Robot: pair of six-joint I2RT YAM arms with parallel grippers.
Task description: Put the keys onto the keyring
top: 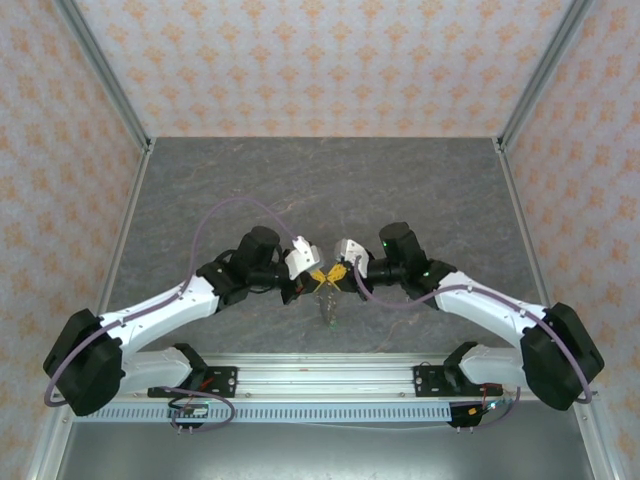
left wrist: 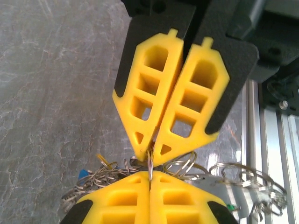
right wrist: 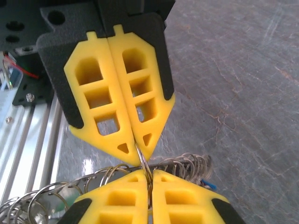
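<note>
Near the middle of the grey marbled table (top: 250, 180), toward its near edge, the left gripper (left wrist: 150, 179) and the right gripper (right wrist: 149, 179) meet tip to tip. Each has its yellow fingers pressed shut on the same thin silvery wire loop (left wrist: 150, 164). I cannot tell whether that loop is the keyring's own wire or a key's small ring. The keyring (right wrist: 187, 163), a tangle of thin silvery metal rings strung together, sags from the pinch point toward the near side. The small keys sit among it; a blue plastic tag (left wrist: 83, 175) and a green one (left wrist: 230, 206) show. The bundle looks light but floppy. Each wire is probably stiff and springy, yet the mass likely swings freely, and the smooth metal could slip or twist between the fingers. The best hold is probably across a single wire right at the fingertips, with the two grippers just beside each other so the split can be pried apart. Grabbing the loose cluster would give little control.
</note>
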